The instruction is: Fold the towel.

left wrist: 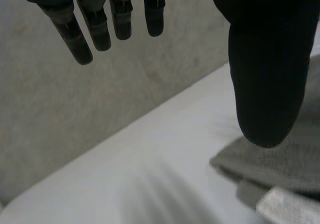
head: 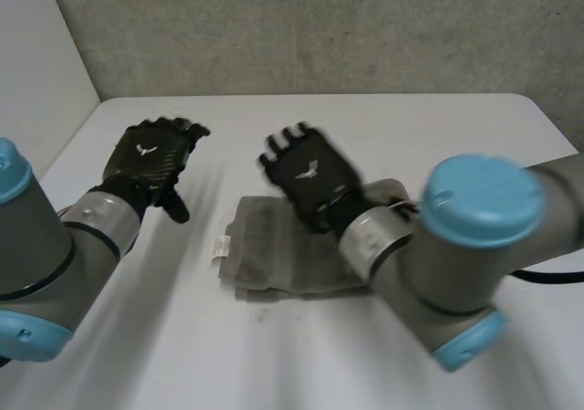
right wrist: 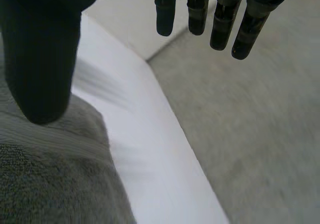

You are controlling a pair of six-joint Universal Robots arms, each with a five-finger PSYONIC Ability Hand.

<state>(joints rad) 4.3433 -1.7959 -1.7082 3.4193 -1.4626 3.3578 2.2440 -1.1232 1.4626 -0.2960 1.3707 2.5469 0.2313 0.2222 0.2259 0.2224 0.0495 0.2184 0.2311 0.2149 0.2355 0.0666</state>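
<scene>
Grey towel (head: 274,250) is lying folded on the white worktop (head: 182,337), grey wall (head: 319,26) behind; left robot hand (head: 151,159) and right robot hand (head: 310,177) are hovering, fingers straight, empty.

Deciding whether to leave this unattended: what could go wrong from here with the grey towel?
1. The right hand hangs over the towel with straight fingers; lowering carelessly, it might ruck the top layer.
2. The towel's layers look uneven along the near edge, so another fold may lock that in.
3. The left hand is beside the towel, holding nothing; a one-handed pull could slide the towel.
</scene>
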